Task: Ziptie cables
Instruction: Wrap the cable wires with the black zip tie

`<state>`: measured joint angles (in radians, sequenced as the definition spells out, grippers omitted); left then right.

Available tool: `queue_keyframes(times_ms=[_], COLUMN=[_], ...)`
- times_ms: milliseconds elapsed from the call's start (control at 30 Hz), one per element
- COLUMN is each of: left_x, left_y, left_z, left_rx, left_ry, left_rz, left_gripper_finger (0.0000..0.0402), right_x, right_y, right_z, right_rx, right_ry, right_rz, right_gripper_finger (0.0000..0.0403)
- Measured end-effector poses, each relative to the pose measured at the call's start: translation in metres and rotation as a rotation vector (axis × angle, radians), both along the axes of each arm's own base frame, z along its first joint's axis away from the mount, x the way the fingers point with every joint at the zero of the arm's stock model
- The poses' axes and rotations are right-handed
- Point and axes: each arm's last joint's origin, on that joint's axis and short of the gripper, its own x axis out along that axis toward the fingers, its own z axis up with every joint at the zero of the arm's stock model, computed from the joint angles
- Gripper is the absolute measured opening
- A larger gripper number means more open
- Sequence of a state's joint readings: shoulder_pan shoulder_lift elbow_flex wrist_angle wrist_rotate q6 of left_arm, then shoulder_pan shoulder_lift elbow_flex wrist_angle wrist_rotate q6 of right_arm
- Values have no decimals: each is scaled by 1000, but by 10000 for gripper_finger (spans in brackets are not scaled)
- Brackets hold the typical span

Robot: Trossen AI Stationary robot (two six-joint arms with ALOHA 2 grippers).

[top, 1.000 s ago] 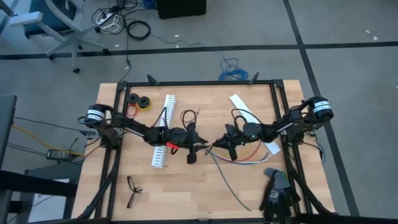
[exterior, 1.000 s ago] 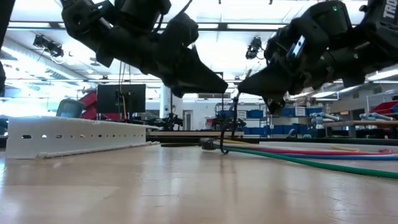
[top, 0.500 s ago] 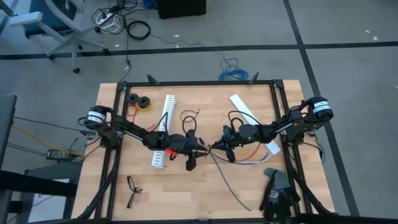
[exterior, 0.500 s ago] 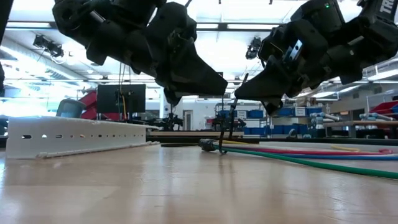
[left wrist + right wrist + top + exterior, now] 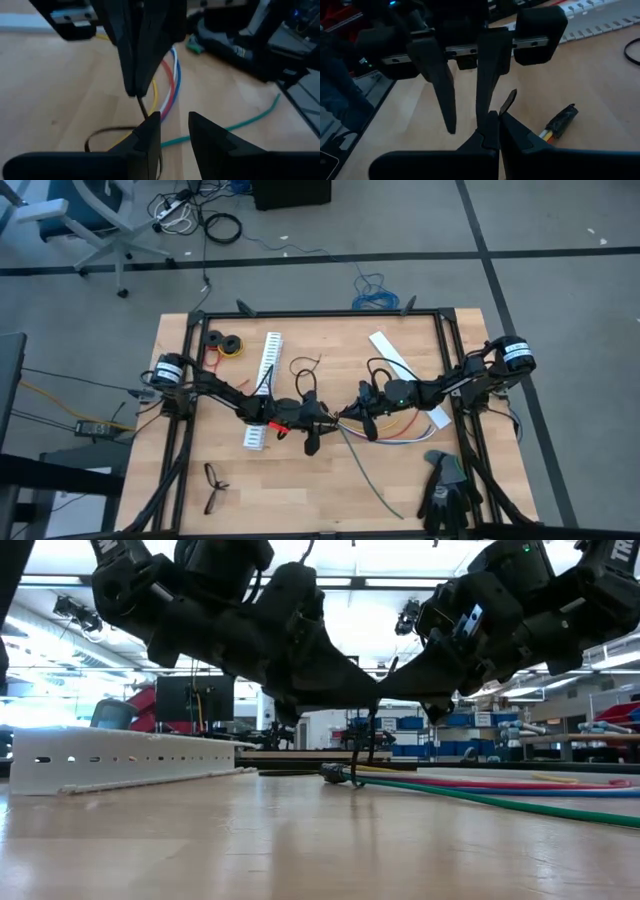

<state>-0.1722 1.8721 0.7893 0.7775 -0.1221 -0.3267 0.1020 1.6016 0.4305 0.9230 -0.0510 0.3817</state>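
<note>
Black eyeglasses [image 5: 214, 487] lay near the table's front left corner, well apart from the work. Further back on the left sat a black and a yellow tape roll [image 5: 224, 343], and just right of them the white slotted strip [image 5: 264, 389] ran front to back, with the left arm crossing over it.

At the middle of the wooden table [image 5: 300, 490] the left gripper [image 5: 326, 420] hovered low, its jaws held narrowly apart with a clear gap between the two dark fingers [image 5: 148, 131]; the left wrist view showed nothing between them, only a thin dark ziptie [image 5: 143, 106] rising just in front of the tips. In the low view this gripper [image 5: 345, 690] hung above the board, tip to tip with the other.

Immediately to its right, the right gripper [image 5: 345, 416] was closed, pinching the end of that ziptie [image 5: 507, 102], whose flat tip stuck up past the fingers. In the low view the strip [image 5: 362, 745] ran down from the right gripper [image 5: 400, 690] to the taped end of the cables [image 5: 335, 773], which rested on the table.

From that bound end the cables [image 5: 385, 432] fanned away rightward beneath the right arm in yellow, red, blue and white, and a green one [image 5: 368, 480] trailed toward the front edge. A white flat strip [image 5: 400, 370] lay behind the right arm, and a dark glove [image 5: 442, 488] rested at the front right corner.
</note>
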Motion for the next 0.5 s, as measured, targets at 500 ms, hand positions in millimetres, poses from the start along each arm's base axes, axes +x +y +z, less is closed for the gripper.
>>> queue_keyframes(times_ms=[500], left_x=[0], left_y=[4], left_z=[-1], left_rx=[52], left_ry=[7], left_rz=[129], left_gripper_finger=[88], right_x=[0], right_y=[-1], right_z=[1], right_rx=[-5], right_ry=[-14], right_rz=[-27], right_gripper_finger=[0])
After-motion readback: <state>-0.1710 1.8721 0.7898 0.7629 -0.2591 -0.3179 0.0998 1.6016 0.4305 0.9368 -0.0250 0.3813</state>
